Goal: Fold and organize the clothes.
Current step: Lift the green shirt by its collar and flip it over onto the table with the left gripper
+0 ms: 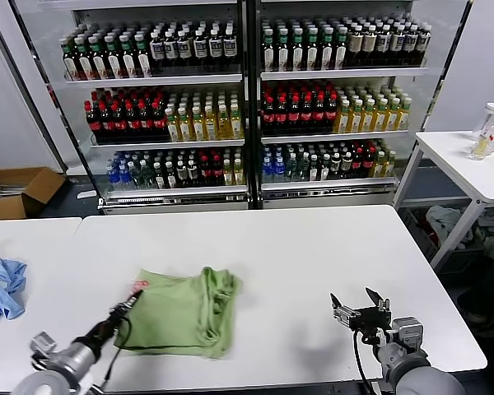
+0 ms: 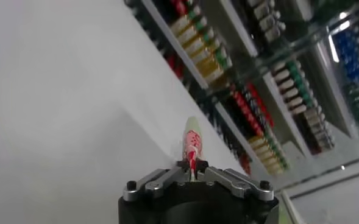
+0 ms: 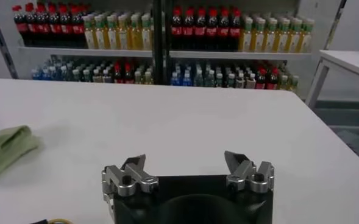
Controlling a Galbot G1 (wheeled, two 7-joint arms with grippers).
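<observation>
- Stocked bottle shelves (image 1: 247,107) behind the white table (image 1: 296,247); light blue cloth (image 1: 2,288) at far left edge.
- Green shirt (image 1: 185,309) bunched on table, printed corner pinched in clenched left gripper (image 1: 132,299).
- Right gripper (image 1: 358,304) spread wide, well apart from shirt.

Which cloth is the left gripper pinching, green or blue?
The green shirt: left gripper holds its printed edge. The blue cloth lies apart, untouched.

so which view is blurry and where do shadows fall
Left wrist view: shelves of bottles are soft and slanted, only the left gripper pinching the shirt is sharp. Head view: soft shadows on the table beside the shirt. Right wrist view: right gripper crisp, shelves slightly soft.
</observation>
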